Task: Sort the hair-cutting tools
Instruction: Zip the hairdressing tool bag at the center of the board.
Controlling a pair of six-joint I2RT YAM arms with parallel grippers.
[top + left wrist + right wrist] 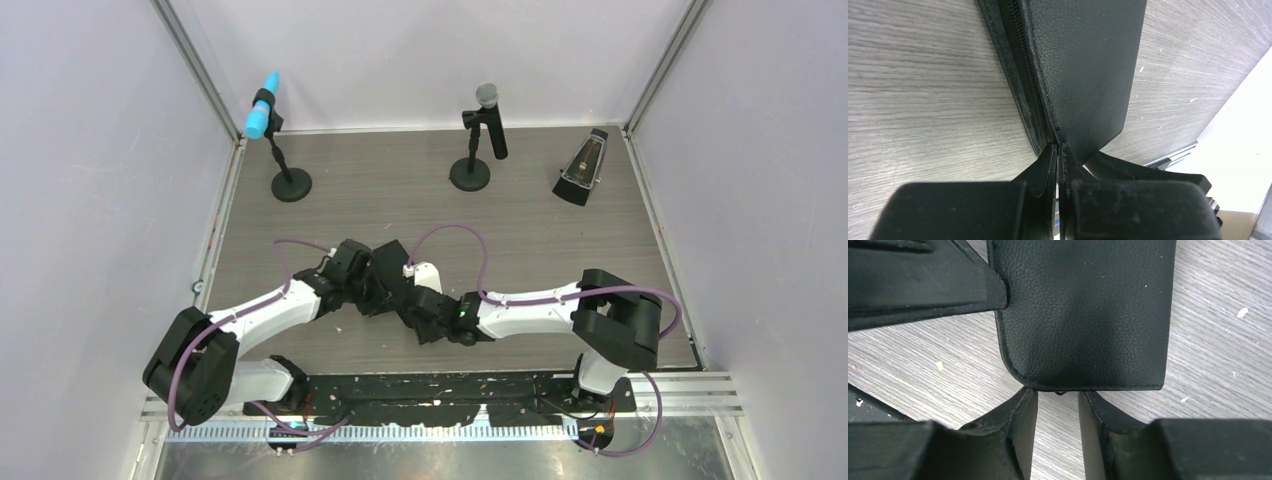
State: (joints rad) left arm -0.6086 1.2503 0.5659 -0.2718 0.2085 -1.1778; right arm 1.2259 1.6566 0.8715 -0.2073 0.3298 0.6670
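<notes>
The hair-cutting tools are out of view. A black zip case (392, 255) lies at the middle of the table, and both arms meet at it. My left gripper (1058, 146) is shut, its fingertips pinched on a corner of the case (1083, 65) beside the zip. My right gripper (1058, 405) is open, with its fingertips (1025, 405) up against the case's near edge (1083, 315). A small zip pull (1061, 391) shows just beyond the gap. Only bare table lies between the right fingers.
A blue microphone (262, 115) on a round-based stand is at the back left. A grey-headed microphone (487, 110) stands at the back middle and a dark metronome (583, 170) at the back right. White walls close in the table on three sides.
</notes>
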